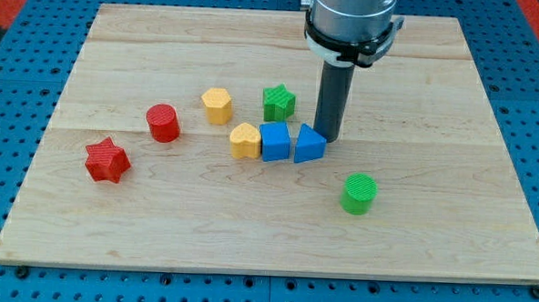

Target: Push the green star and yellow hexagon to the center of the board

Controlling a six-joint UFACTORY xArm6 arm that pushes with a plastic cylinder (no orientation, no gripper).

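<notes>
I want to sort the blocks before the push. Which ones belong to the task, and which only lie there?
For the job: green star; yellow hexagon; my tip, right of the star.

Only lying there: yellow heart; blue cube; blue triangle; green cylinder; red cylinder; red star.

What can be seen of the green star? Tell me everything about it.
The green star is a small, chunky block with short blunt points and a matte, plastic-looking surface, lying flat on the wooden board, a little above the board's middle. Nothing touches it: the yellow hexagon sits apart at the view's left, my tip stands apart to its lower right, and the blue blocks lie below it.
</notes>
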